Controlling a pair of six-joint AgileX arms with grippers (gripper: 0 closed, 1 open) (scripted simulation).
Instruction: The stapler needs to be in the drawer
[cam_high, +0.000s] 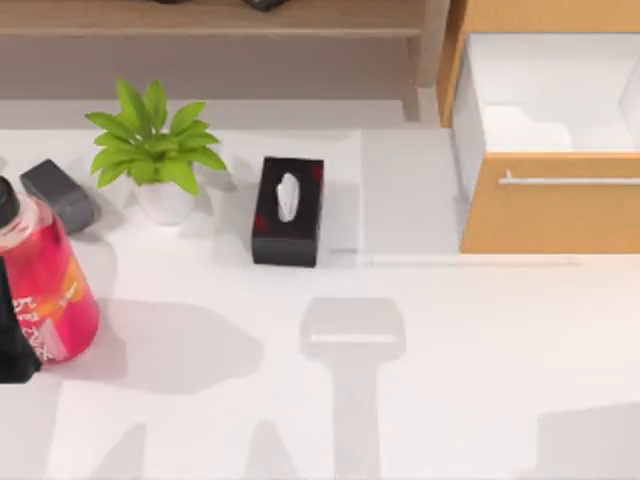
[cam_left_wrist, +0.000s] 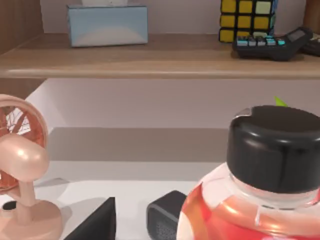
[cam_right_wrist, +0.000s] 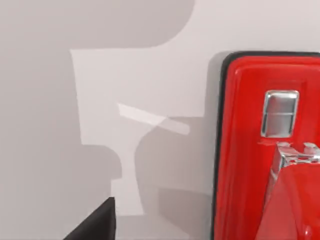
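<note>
The drawer stands pulled open at the table's back right, with a light wooden front, a slim silver bar handle and white inner walls; nothing lies inside it. A glossy red stapler with a silver metal catch lies on the white table right beside my right gripper, seen from close above in the right wrist view. My left gripper sits at the table's left edge, up against a pink bottle with a black cap.
A potted green plant, a black tissue box and a dark grey block stand on the table's left half. In the left wrist view, a pink desk fan stands below a shelf that carries a blue tissue box, a puzzle cube and a calculator.
</note>
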